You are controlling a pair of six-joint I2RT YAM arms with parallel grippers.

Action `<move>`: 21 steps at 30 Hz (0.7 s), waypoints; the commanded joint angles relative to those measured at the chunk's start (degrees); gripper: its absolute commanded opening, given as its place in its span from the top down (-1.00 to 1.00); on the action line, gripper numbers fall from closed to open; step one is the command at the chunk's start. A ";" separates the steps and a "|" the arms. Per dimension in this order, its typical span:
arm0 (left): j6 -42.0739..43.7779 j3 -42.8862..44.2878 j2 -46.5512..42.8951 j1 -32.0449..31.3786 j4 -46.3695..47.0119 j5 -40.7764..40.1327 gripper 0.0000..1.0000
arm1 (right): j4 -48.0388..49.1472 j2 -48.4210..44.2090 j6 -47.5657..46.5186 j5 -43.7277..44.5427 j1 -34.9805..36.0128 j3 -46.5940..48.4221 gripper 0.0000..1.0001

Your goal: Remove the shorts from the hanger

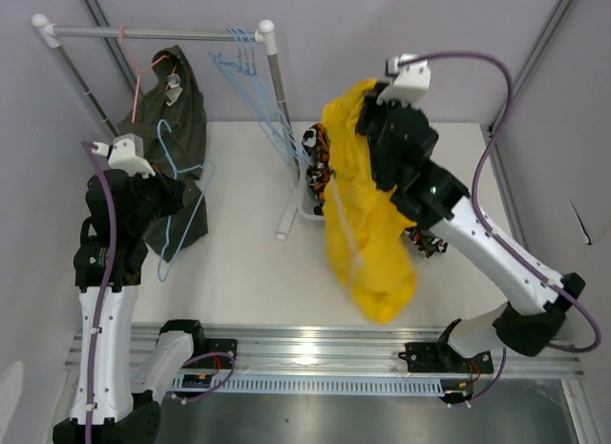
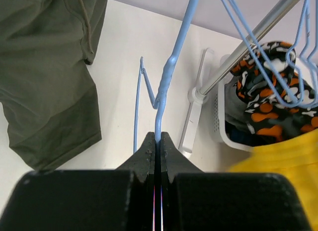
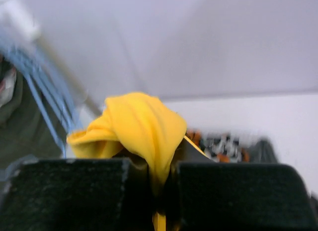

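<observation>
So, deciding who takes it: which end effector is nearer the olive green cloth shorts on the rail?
Left. The left end effector, shut on a light blue wire hanger, sits beside the olive green shorts; the right end effector holds yellow cloth shorts across the table.

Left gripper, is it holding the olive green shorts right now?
No, the left gripper is shut on the wire of a blue hanger, with the olive green shorts hanging apart beside it.
</observation>
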 commanded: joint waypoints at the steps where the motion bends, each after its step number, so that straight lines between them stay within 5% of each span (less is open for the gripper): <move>1: 0.84 -2.86 -2.40 0.41 5.12 2.67 1.00 | 8.23 7.95 -8.76 -5.90 -6.58 13.74 1.00; 5: 0.75 -5.24 -2.66 0.33 6.36 3.55 1.00 | 8.76 16.93 -11.39 -8.55 -11.60 33.31 1.00; 12: 1.80 -5.15 -2.84 -3.01 6.27 1.36 1.00 | 14.65 26.18 -15.81 -9.07 -18.62 47.17 1.00; 15: 1.89 -5.33 -2.93 -3.54 6.53 0.92 1.00 | 15.44 24.69 -11.52 -9.78 -21.09 43.59 1.00; 21: 1.54 -5.59 -2.40 -3.63 7.15 0.92 1.00 | 22.90 16.34 0.69 -13.82 -23.65 10.57 1.00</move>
